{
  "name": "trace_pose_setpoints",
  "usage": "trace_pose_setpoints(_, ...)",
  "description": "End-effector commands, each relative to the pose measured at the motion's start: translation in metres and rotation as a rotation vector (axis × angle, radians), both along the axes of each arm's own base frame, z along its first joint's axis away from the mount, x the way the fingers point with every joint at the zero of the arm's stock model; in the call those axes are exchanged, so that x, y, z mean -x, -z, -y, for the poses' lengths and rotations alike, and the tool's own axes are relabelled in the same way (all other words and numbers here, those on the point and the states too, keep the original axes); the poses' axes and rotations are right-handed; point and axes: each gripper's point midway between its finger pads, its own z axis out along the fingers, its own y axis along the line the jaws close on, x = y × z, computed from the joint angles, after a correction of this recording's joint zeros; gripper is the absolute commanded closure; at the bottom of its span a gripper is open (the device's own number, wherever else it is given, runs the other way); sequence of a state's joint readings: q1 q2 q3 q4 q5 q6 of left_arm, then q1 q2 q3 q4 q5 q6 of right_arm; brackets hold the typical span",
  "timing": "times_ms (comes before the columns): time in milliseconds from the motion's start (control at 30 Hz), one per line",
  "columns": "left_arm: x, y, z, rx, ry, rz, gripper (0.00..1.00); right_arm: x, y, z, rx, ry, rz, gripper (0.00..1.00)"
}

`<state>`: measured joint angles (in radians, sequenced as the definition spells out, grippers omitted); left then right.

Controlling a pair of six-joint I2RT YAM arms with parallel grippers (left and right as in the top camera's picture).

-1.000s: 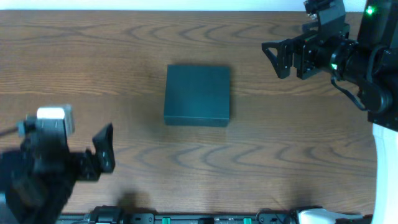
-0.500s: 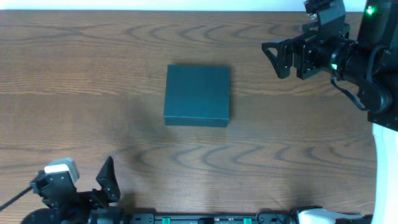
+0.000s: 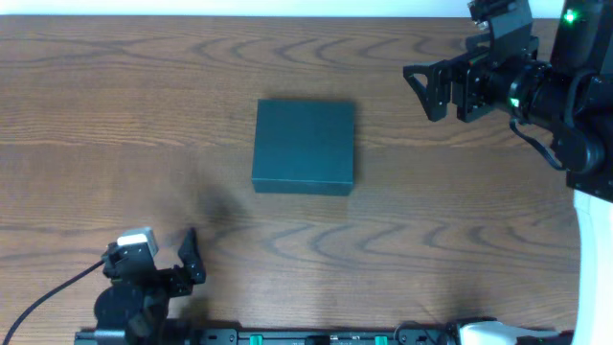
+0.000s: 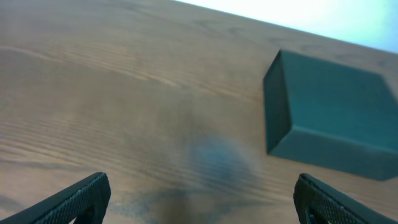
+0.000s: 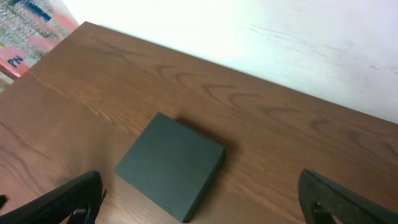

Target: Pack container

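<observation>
The container (image 3: 305, 146) is a square dark charcoal-teal box with its lid shut, lying flat at the middle of the wooden table (image 3: 144, 96). My left gripper (image 3: 158, 257) sits low near the front edge, well to the container's front left, open and empty. In the left wrist view the container (image 4: 336, 118) shows at the upper right, far beyond the open left gripper (image 4: 202, 194). My right gripper (image 3: 441, 53) hangs high at the back right, open and empty. The right wrist view looks down on the container (image 5: 171, 165) between the spread fingers (image 5: 74, 199).
A black cable (image 3: 48, 297) trails from the left arm toward the front left corner. The arms' base rail (image 3: 316, 337) runs along the front edge. A white wall (image 5: 280, 37) stands behind the table, and coloured printed material (image 5: 25, 31) lies beyond its far left corner.
The left arm has dropped down and drawn toward the table's front edge, shifting a little right. Its jaws stay open. The right arm and the container have not moved.
</observation>
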<state>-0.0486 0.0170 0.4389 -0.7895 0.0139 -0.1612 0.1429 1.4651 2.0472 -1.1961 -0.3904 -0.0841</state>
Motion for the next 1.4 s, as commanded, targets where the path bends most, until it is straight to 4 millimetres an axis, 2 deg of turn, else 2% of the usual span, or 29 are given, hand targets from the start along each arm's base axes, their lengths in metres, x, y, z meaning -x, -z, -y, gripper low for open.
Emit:
trace_pose_setpoints(0,-0.006,0.018,-0.004,-0.005,-0.024,-0.014,0.05,0.002,-0.003,-0.002,-0.001,-0.007,0.009,0.01)
trace_pose_setpoints(433,-0.030,0.073,-0.002,-0.004,-0.020,-0.041,0.05,0.002,-0.003,-0.002,-0.001,-0.006,0.008,0.01)
trace_pose_setpoints(1367,-0.031,0.072,-0.002,-0.013,-0.018,-0.032,0.05,0.002,-0.003,-0.002,-0.001,-0.006,0.008,0.01)
